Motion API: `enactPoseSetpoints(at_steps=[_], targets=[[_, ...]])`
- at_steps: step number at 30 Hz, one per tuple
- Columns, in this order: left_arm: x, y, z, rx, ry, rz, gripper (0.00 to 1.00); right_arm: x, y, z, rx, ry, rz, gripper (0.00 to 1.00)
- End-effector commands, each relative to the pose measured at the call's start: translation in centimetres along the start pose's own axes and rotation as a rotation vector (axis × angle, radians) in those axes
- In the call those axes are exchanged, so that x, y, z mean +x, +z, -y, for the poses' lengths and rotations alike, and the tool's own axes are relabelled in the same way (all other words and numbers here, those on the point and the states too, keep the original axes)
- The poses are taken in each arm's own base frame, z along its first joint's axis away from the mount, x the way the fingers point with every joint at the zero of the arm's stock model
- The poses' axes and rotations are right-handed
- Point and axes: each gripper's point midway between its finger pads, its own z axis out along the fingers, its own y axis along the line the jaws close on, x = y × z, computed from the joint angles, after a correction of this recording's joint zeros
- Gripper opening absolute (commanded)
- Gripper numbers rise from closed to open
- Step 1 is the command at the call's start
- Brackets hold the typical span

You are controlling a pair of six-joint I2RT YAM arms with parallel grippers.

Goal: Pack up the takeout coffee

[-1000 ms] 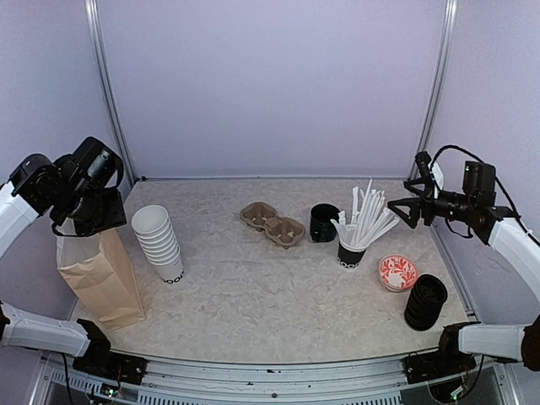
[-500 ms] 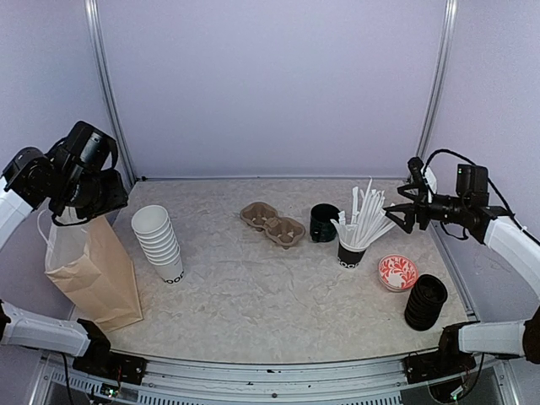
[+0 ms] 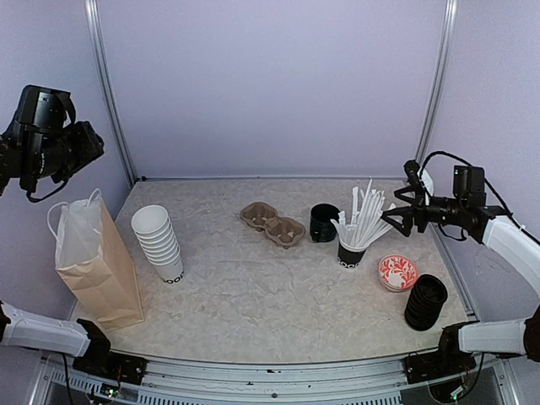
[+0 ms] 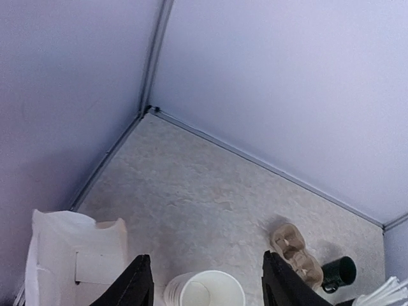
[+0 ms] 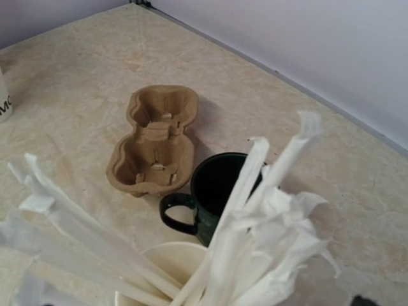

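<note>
White tapered paper cups [image 3: 159,243], one leaning stack, sit toward the table's [image 3: 253,295] left edge, their round black plastic lids [image 3: 425,301] stacked by the right edge. My left gripper [image 4: 205,274] has risen off the brown paper bag [image 3: 99,274], fingers [image 4: 137,287] half apart, empty. My right gripper [image 3: 401,208] stays wide open, empty, nearer the black cup of white sticks [image 3: 354,240]; its wrist view misses its fingers.

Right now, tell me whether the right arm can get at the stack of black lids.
Probably yes. The stack of black lids stands uncovered near the arm's own side, and the right gripper hangs open and empty by the cup of straws; only the red patterned dish sits close.
</note>
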Motion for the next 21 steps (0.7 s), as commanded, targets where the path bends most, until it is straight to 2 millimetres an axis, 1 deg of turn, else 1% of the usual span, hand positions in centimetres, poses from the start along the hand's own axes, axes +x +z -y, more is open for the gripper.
enactPoseSetpoints(at_steps=[1,3,6,9,13,15,18,21], targets=[[1.9,2.5,-4.6,-0.212,0.027,-0.089,0.58,0.1,0.2,-0.9,-0.035,-0.008,0.000,0.99],[3.2,3.3,-5.6,-0.249,0.035,-0.136,0.59,0.2,0.2,-1.0,-0.037,-0.012,-0.002,0.99],[4.4,4.2,-7.3,-0.308,0.040,-0.177,0.60,0.3,0.3,-1.1,-0.042,-0.011,-0.005,0.99],[5.5,5.3,-7.5,-0.271,0.027,-0.227,0.60,0.4,0.4,-1.2,-0.048,-0.013,-0.007,0.99],[6.3,6.8,-8.2,-0.280,0.026,-0.249,0.59,0.8,0.7,-1.3,-0.052,-0.013,-0.020,0.99],[6.8,7.7,-8.6,-0.281,0.028,-0.269,0.57,0.9,0.8,-1.3,-0.054,-0.013,-0.023,0.99],[7.4,8.9,-9.9,-0.326,0.037,-0.295,0.55,1.1,0.8,-1.3,-0.056,-0.012,-0.028,0.99],[8.1,9.9,-10.7,-0.348,0.043,-0.325,0.49,1.1,0.8,-1.3,-0.053,-0.015,-0.031,0.99]])
